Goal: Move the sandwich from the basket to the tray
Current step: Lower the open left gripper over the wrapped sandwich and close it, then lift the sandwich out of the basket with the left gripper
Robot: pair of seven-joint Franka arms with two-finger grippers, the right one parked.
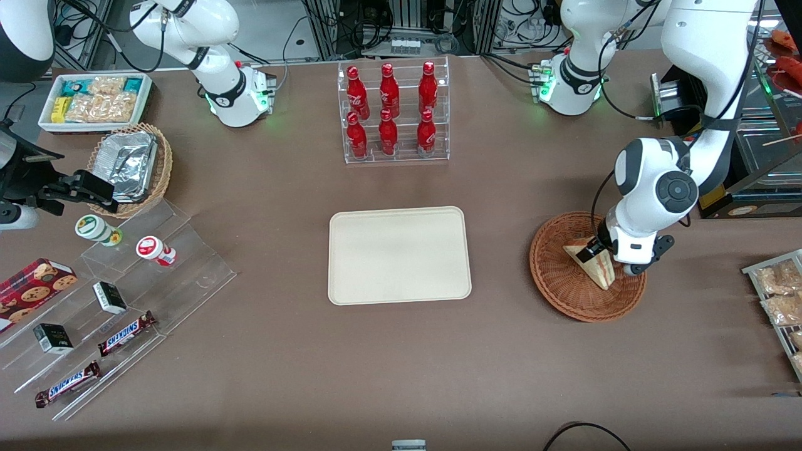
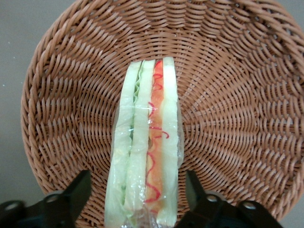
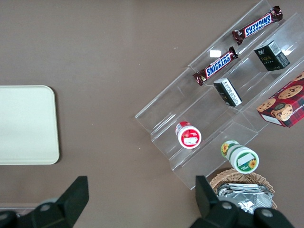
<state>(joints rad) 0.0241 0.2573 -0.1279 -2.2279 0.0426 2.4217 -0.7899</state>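
Front view: the round, shallow, reddish-brown woven wicker basket [image 1: 587, 268] sits on the brown surface [image 1: 401, 363] toward the working arm's end. The small triangular sandwich [image 1: 592, 263] of pale bread with red and light filling stands in it on edge, its pointed end aimed at roughly 5 o'clock. The left arm's gripper [image 1: 600, 248] is lowered over the wide end of the wedge, so a grip there would catch the thickest part of the bread. The flat cream-coloured rectangular tray [image 1: 399, 255] with rounded corners lies at 9 o'clock from the basket, well apart from it and bare. A clear acrylic rack of red bottles [image 1: 393, 113] stands at 12 o'clock from the tray, outside the likely transfer path.

Left wrist view: the sandwich [image 2: 146, 147] is wrapped in clear film and shows its cut edge upward, the layers running from 12 to 6 o'clock. The two dark fingers [image 2: 71, 199] stand spread wide, one on each bread face, with a visible gap to the wedge on both sides; nothing is held. This alignment puts the closing direction across the flat bread faces, which probably gives the most stable pinch. The basket [image 2: 247, 95] weave surrounds the sandwich on all sides.

Right wrist view: one rounded end of the tray [image 3: 26, 124] is visible, with nothing on it.
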